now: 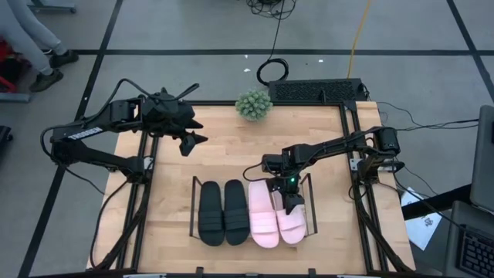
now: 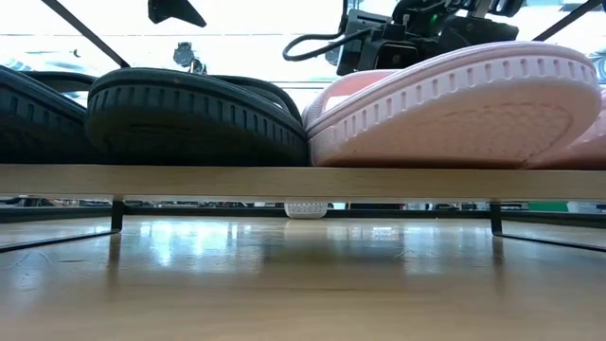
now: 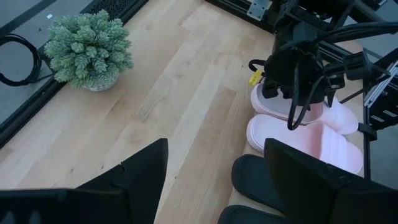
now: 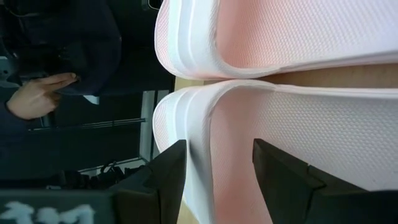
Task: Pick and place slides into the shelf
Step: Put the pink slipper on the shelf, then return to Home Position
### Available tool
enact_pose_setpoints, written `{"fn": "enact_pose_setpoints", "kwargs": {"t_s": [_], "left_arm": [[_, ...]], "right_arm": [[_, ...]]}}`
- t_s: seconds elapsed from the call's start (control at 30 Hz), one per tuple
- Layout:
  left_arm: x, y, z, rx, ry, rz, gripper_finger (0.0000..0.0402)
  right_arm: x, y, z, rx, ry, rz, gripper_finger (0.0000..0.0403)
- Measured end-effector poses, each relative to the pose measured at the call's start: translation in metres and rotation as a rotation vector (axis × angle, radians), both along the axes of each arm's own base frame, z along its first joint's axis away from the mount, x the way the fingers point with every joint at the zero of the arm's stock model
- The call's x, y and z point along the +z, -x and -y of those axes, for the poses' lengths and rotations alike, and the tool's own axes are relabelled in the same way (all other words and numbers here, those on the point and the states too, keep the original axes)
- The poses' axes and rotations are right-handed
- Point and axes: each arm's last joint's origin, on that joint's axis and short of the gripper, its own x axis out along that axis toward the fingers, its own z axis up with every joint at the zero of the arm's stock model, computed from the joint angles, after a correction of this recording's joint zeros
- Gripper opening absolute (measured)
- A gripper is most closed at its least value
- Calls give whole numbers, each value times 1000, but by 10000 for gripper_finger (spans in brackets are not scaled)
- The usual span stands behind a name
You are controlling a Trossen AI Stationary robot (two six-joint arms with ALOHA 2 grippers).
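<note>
Two black slides (image 1: 222,212) and two pink slides (image 1: 274,218) lie side by side, soles down, on the low shelf (image 1: 193,210). In the low view a black sole (image 2: 194,118) and a pink sole (image 2: 454,104) rest on the shelf's board (image 2: 303,182). My right gripper (image 1: 292,202) hangs over the far half of the rightmost pink slide (image 1: 290,222). It is open, with one finger on either side of that slide's strap. My left gripper (image 1: 191,140) (image 3: 214,162) is open and hovers over bare table, left of and beyond the shelf. My right gripper comes at the rightmost pink slide from above, one finger (image 4: 168,177) on the toe side of the strap and the other (image 4: 280,177) over the footbed. I cannot tell whether either finger touches it. The slide lies flat on the shelf.
A small green plant (image 1: 253,104) (image 3: 89,50) stands at the table's far edge. Black table frame rails run along both sides. Bare wood lies between the plant and the shelf. A person's hand (image 4: 40,93) shows in the room beyond the table, and a person's legs (image 1: 35,46) show at far left.
</note>
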Motion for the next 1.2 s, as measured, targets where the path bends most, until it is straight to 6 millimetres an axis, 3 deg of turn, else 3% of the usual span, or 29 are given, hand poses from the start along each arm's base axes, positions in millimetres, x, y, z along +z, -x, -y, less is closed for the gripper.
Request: {"fn": "enact_pose_setpoints", "kwargs": {"t_s": [0.33,0.87,1.2], "left_arm": [[-6,-11,10,-58,5,-30,267],[-22,-40,16,-107,7,-98,267],[-25,-42,16,-94,25,-111,267]], "right_arm": [[-1,-2,1,-15,43,20,176],[21,4,3,-64,118,73,176],[20,4,18,-121,173,55,176]]}}
